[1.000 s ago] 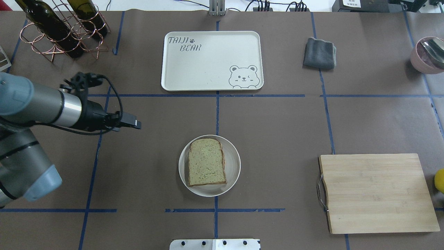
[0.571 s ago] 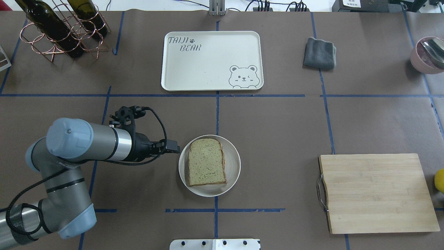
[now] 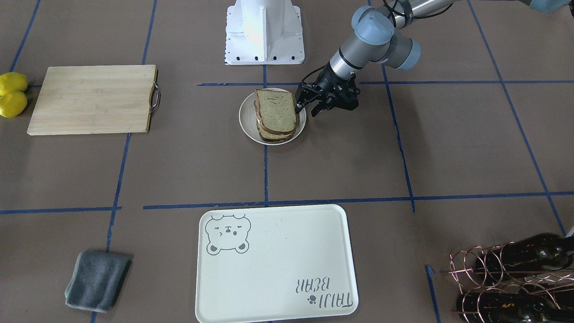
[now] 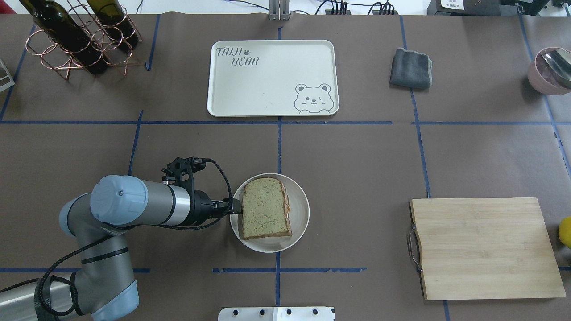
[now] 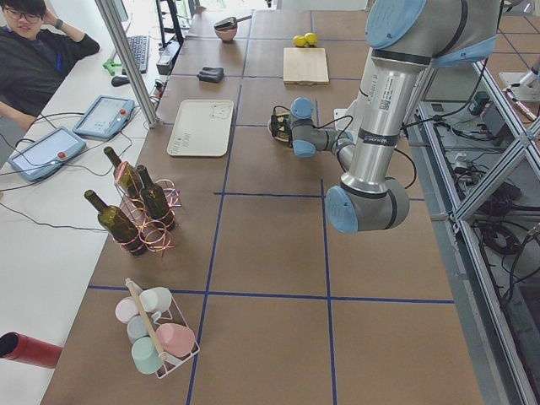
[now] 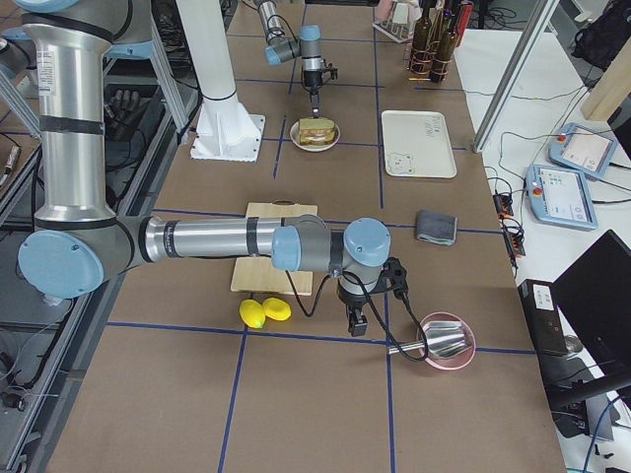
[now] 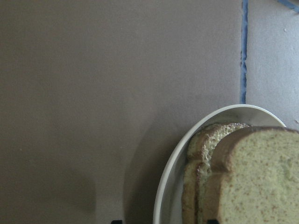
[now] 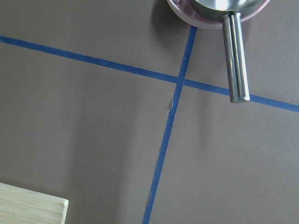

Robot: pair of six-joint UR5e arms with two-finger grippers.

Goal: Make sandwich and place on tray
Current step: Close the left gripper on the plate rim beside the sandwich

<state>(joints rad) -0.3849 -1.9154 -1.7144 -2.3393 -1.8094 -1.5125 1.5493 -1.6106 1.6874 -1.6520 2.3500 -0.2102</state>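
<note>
The sandwich [image 4: 265,214] is two speckled bread slices with brown crusts, stacked on a small round white plate [image 4: 299,223] at the table's middle. The egg is hidden between the slices. The stack also shows in the front view [image 3: 275,115] and the left wrist view [image 7: 243,182]. My left gripper [image 4: 236,207] is low at the plate's left rim, open and empty, with its fingertips close to the bread's edge [image 3: 306,109]. The cream bear tray [image 4: 272,78] lies empty farther back. My right gripper [image 6: 357,320] shows in the exterior right view, empty, but I cannot tell whether it is open or closed.
A wooden cutting board [image 4: 486,247] lies at the right, with two lemons [image 3: 12,94] beside it. A grey cloth [image 4: 411,67] lies right of the tray. A wire rack of wine bottles [image 4: 80,38] stands at the back left. A pink bowl with a metal ladle [image 4: 551,69] sits far right.
My left arm has swung in from the table's left side to the right and nearer. Its gripper now sits at the plate's left rim.
</note>
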